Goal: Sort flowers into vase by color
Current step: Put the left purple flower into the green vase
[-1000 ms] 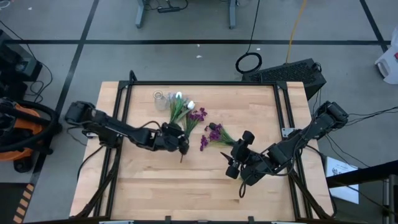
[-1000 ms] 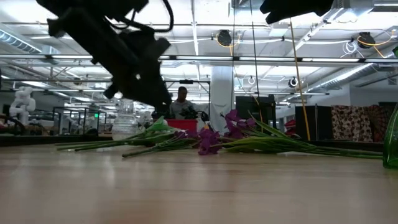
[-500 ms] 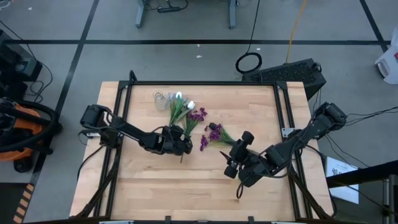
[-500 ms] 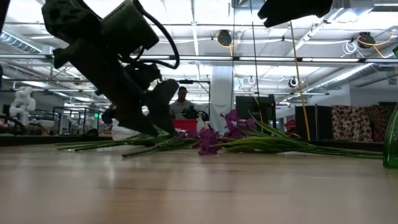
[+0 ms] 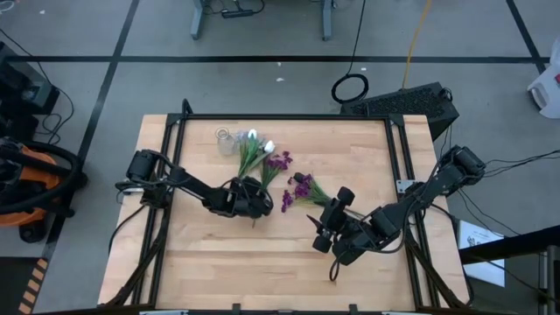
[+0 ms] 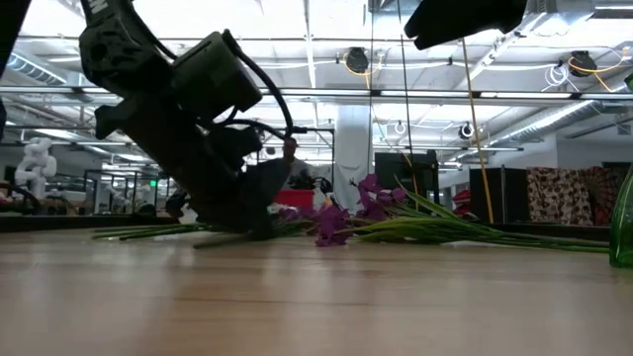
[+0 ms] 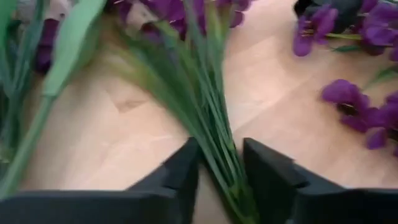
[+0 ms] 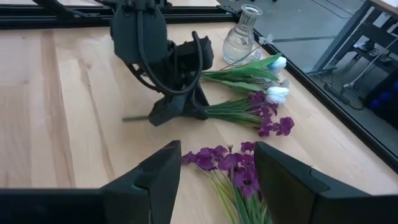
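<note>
the left gripper [image 5: 254, 200] is down at the table [image 5: 219, 262] near its middle, its tip low on the wood in the low view, set over the stalk ends of a bunch of flowers. in the left wrist view its two dark fingers [image 7: 180, 174] stand narrowly apart on either side of a bundle of thin green stalks [image 7: 205, 124], with the stalks running between them; whether the pads are already pressing the stalks, i cannot tell. the stalks lead up to purple blooms [image 7: 168, 9] at the far end, and a broad green leaf [image 7: 68, 43] lies beside them

seen from above, this bunch fans out from the gripper toward the far side of the table: two white buds [image 5: 260, 141] on long green stalks and a purple cluster [image 5: 278, 162] just beside them. a small clear glass vase [image 5: 226, 139] stands near the far edge, close to the white buds. in the right wrist view the vase [image 8: 241, 36] stands upright just beyond the white buds [image 8: 276, 78]

a second purple bunch [image 5: 302, 187] lies apart from the first, between the two grippers, its green stalks pointing toward the right arm. the right gripper [image 5: 325, 234] hangs above the table just beyond those stalk ends, to the right of the middle. in its wrist view its fingers [image 8: 158, 177] are spread with a clear gap and hold nothing, and the purple blooms [image 8: 227, 163] lie on the wood between and just beyond them

in the low view a person [image 6: 289, 158] stands far back in the room behind the left arm
</note>
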